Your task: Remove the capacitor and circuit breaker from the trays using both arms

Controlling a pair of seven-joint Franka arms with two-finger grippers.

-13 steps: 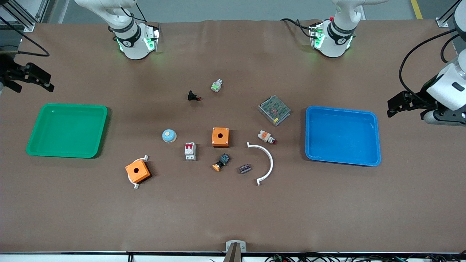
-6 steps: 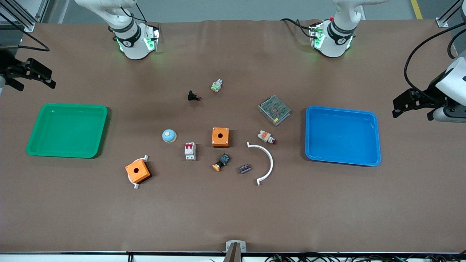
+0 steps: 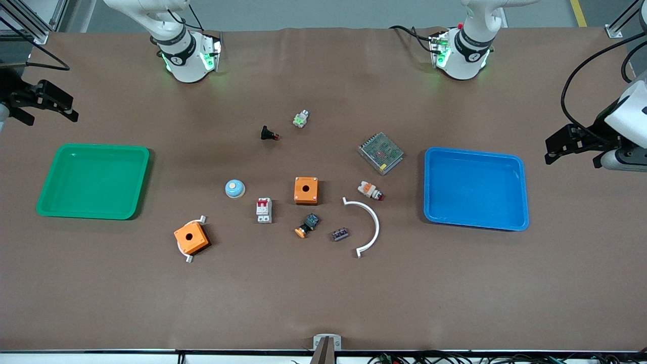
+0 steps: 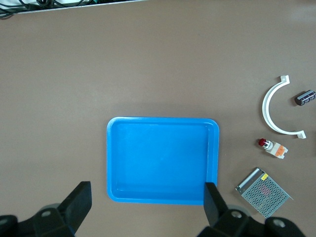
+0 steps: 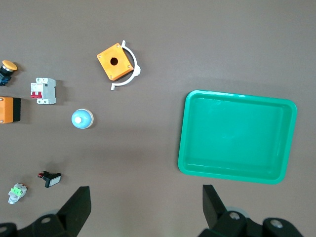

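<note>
The capacitor (image 3: pixel 340 234), a tiny dark block, lies on the table beside a white arc; it also shows in the left wrist view (image 4: pixel 305 97). The breaker (image 3: pixel 264 209), white-grey with red levers, lies nearer the right arm's end, beside an orange box; it also shows in the right wrist view (image 5: pixel 43 91). My left gripper (image 3: pixel 572 151) is open and empty, high over the table's edge past the blue tray (image 3: pixel 475 188), as its wrist view shows (image 4: pixel 146 197). My right gripper (image 3: pixel 50 114) is open and empty by the green tray (image 3: pixel 93 181), as its wrist view shows (image 5: pixel 145 197).
Two orange boxes (image 3: pixel 306 190) (image 3: pixel 191 238), a white arc (image 3: pixel 366 227), a mesh-topped metal box (image 3: pixel 381 152), a blue dome button (image 3: pixel 235 188), an orange-capped black button (image 3: pixel 307 225), a white-and-orange button (image 3: pixel 370 190), a black red-tipped piece (image 3: pixel 269 134) and a small green-lit part (image 3: pixel 301 119) lie mid-table.
My left gripper has drifted slightly outward toward the table's end. Nothing on the table has moved.
</note>
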